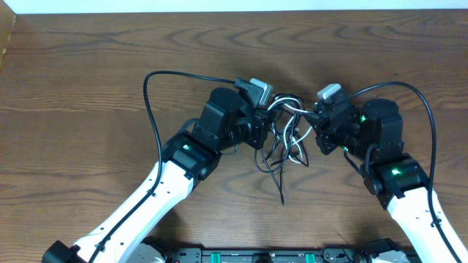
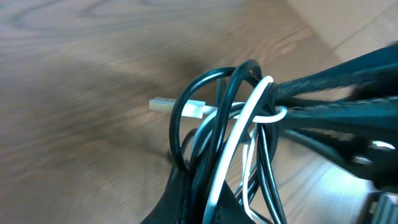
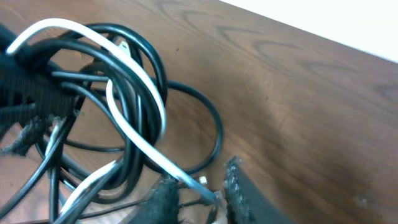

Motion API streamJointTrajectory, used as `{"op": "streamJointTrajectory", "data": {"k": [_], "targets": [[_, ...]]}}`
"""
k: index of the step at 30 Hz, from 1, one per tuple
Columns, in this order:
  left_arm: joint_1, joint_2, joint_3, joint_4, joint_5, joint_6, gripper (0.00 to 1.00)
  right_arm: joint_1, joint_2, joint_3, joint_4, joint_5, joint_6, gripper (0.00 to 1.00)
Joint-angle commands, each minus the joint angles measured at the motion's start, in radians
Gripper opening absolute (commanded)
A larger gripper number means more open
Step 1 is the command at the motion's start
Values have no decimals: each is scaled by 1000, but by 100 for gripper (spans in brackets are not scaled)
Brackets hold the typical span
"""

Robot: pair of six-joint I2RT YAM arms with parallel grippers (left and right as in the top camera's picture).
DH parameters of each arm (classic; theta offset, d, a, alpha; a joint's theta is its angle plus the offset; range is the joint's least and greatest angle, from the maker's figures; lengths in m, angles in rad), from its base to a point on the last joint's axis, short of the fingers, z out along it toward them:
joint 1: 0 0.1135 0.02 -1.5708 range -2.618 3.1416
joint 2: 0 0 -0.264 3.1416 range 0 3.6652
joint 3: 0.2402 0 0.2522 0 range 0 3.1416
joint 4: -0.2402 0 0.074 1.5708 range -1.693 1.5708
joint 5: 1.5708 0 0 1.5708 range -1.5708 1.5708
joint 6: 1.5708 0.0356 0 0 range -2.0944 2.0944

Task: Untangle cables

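Note:
The cables [image 1: 287,142] are a small knot of black and white cords hanging between my two grippers at the table's middle. My left gripper [image 1: 265,120] holds the knot from the left. In the left wrist view it [image 2: 217,205] is shut on black and white strands, and a white plug [image 2: 163,104] sticks out to the left. My right gripper [image 1: 313,126] meets the knot from the right. In the right wrist view its jaws [image 3: 199,196] stand a narrow gap apart. A white cord [image 3: 134,127] runs down into that gap and touches only the right finger.
The brown wooden table [image 1: 88,80] ends at a white strip along the far edge. Each arm's own thick black cable arcs beside it, one on the left [image 1: 150,95] and one on the right [image 1: 428,109]. Loose black cord ends [image 1: 280,191] trail toward the front.

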State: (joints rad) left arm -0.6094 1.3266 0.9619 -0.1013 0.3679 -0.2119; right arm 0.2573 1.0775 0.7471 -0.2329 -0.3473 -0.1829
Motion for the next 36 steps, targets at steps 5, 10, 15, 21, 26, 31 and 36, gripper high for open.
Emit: {"op": "streamJointTrajectory", "data": {"k": [5,10,15,21,26,31,36], "targets": [[2,0,24,47,140,10,8,-5,72,8,6,-2,-5,7],[2,0,24,42,32,10,8,-5,58,8,24,-29,29,1],[2,0,24,40,-88,10,7,-5,24,8,24,-30,56,1],[2,2,24,26,-206,10,8,-5,-24,8,21,-42,83,1],[2,15,24,23,-269,9,8,-5,-60,8,8,-48,85,1],[2,27,24,23,-300,9,7,-5,-100,8,-34,-48,85,1],[2,27,24,23,-353,8,8,-5,-135,8,-100,-48,85,1]]}}
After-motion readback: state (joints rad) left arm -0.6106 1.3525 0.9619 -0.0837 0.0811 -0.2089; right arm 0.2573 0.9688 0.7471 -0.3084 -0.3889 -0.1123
